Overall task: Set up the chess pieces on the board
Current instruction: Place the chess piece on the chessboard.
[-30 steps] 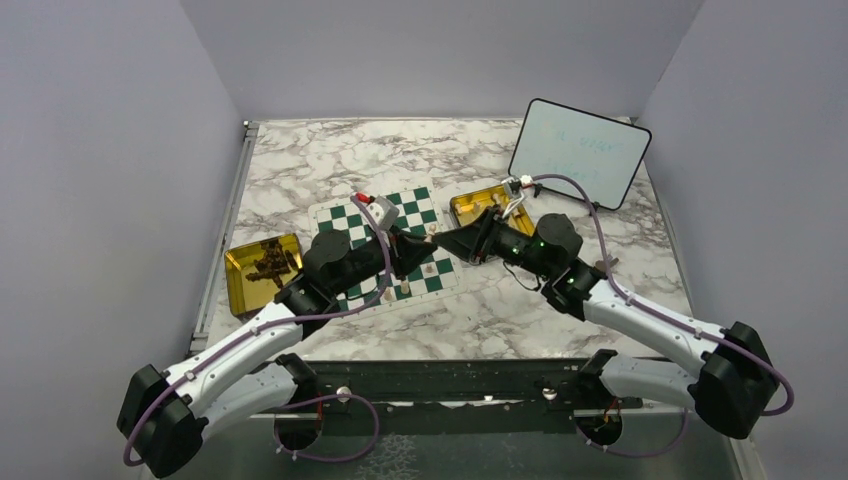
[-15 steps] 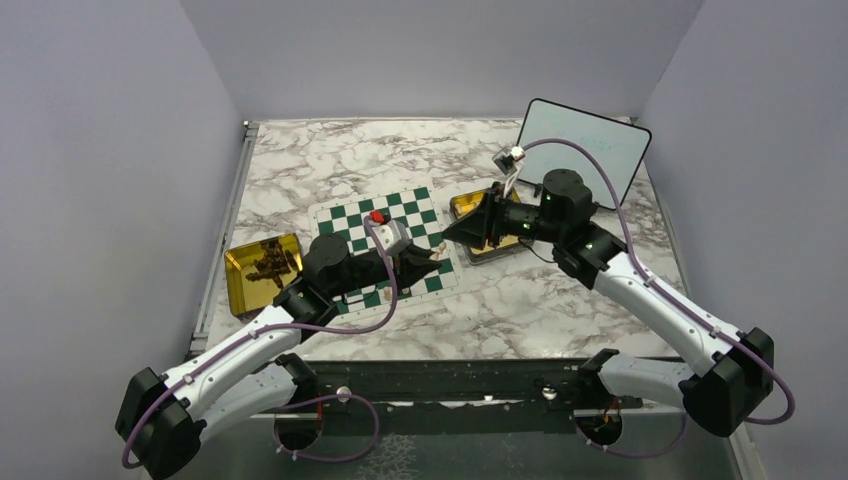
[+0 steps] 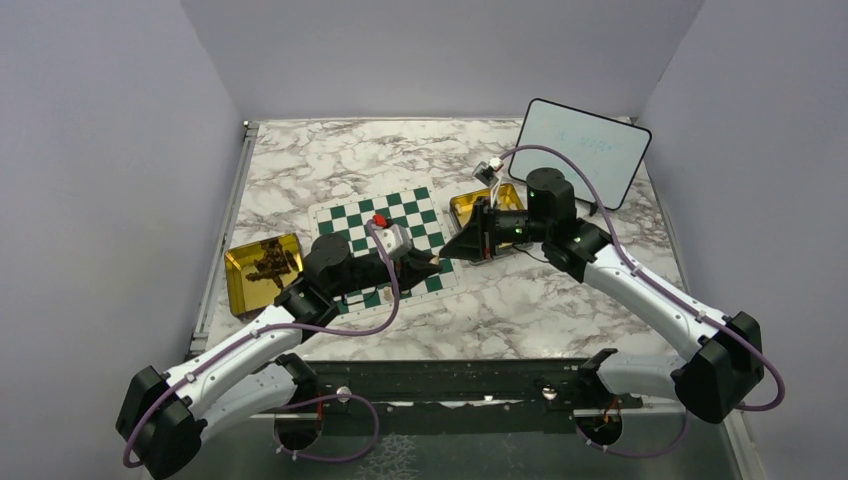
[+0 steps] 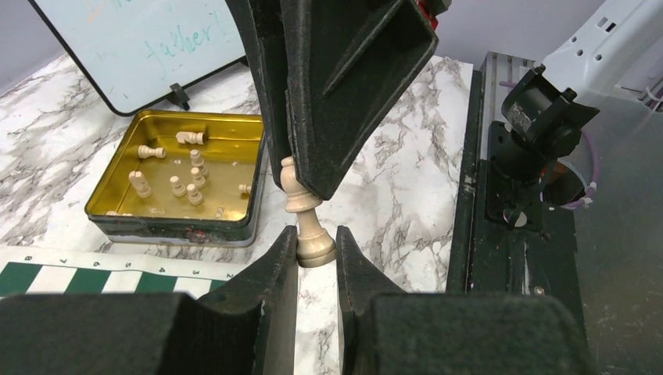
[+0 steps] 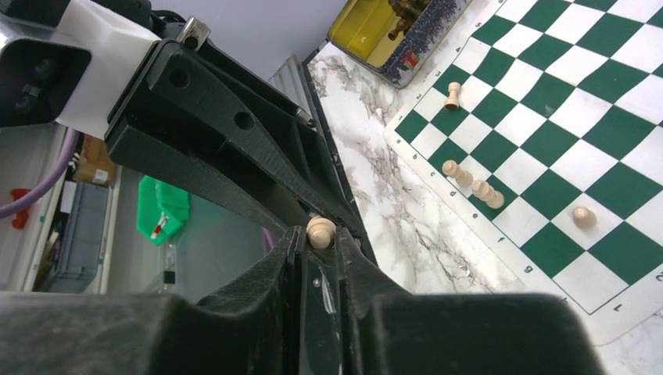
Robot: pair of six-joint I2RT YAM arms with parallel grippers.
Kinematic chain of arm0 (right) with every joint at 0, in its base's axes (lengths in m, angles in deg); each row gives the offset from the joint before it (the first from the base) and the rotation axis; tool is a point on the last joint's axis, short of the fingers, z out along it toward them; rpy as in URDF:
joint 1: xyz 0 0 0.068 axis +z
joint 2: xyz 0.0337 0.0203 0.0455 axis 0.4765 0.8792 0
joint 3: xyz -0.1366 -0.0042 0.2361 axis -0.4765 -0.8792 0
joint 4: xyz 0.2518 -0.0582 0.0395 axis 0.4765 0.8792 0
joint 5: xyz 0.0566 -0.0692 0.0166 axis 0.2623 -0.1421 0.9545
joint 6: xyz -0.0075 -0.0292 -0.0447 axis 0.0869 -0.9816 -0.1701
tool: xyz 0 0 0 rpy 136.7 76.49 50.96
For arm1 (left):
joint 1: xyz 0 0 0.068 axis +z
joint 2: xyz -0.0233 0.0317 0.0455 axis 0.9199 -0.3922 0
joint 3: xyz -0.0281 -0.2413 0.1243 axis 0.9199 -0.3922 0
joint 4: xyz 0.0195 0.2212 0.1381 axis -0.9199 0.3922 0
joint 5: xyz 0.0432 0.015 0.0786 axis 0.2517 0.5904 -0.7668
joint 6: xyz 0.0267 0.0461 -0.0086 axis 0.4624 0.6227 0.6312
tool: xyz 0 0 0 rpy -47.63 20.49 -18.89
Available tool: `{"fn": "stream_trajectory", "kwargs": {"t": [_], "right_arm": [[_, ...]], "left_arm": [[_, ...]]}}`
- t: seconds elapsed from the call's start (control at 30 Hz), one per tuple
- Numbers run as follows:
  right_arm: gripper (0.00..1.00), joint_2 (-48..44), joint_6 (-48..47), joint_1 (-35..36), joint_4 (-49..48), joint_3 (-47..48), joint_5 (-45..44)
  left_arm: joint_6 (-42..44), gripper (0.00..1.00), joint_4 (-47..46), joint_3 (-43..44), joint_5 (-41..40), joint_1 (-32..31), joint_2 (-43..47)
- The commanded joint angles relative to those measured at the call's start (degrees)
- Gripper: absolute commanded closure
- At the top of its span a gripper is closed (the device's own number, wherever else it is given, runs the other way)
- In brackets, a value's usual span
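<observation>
Both arms are on one piece! The left end effector (image 4: 315, 239) is clamped on the base of a cream chess piece (image 4: 306, 225). The right end effector (image 5: 319, 237) pinches its head from the opposite side. The piece is held aloft over the bench (image 3: 520, 310), at the board's (image 3: 340, 215) right edge near the gold tin (image 4: 176, 226).

The top view holds one green-and-white chess board (image 3: 350, 215), two gold tins, the left tin (image 3: 245, 295) at centre left and the right tin (image 3: 465, 207) right of centre, one whiteboard (image 3: 580, 150) at upper right, and two grippers, the left gripper (image 3: 430, 261) and the right gripper (image 3: 448, 254). The left wrist view shows one cream bishop (image 4: 307, 223) mid-frame and at least seven cream pieces (image 4: 178, 186) in the right tin. In the right wrist view the board carries a lone piece (image 5: 453, 94) at top centre, a second lone piece (image 5: 582, 216) at right and a tight cluster (image 5: 471, 183) that looks like two more, while the dark pieces (image 3: 270, 265) heaped in the left tin are too tangled to count.
</observation>
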Motion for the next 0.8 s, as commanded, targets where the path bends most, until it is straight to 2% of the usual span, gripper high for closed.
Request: {"fn": "stream_trajectory", "kwargs": {"t": [0.0,0.13,0.23,0.3,0.37,0.4,0.53,0.67,0.77], "right_arm": [[0.84,0.3,-0.9,-0.2,0.2,0.8,1.8],[0.89,-0.1,-1.4,-0.1,-1.2,-0.2,0.4],[0.9,-0.5,-2.0,-0.2,-1.3,-0.8,-1.4],[0.91,-1.1,-2.4,-0.2,-1.3,-1.1,-3.6],[0.92,-2.1,-3.0,-0.1,-1.1,-1.4,-7.2],[0.92,-2.7,-3.6,-0.1,-0.8,-1.6,-9.5],[0.93,-4.7,-5.5,-0.1,0.5,-2.1,-16.6],[0.93,-5.7,-8.3,-0.1,-0.1,-3.7,-20.3],[0.93,-5.3,-9.7,0.0,0.2,-5.3,-22.5]], "left_arm": [[1.2,0.9,-1.8,-0.4,1.8,0.1,0.0],[1.1,0.89,-1.8,-0.7,0.9,0.0,0.4],[0.2,0.73,-1.8,-1.1,-1.7,0.0,1.5],[-1.1,0.67,-1.8,-1.5,-4.7,0.0,2.1],[-1.3,0.48,-0.4,-1.5,-5.8,0.0,2.6],[-1.3,0.41,0.7,-1.3,-5.9,0.0,2.6],[-1.7,0.33,6.3,0.6,-8.2,0.1,2.9],[-6.2,0.26,12.1,3.1,-17.8,0.1,2.9],[-9.8,0.14,18.7,6.3,-26.5,1.0,1.6]]}}
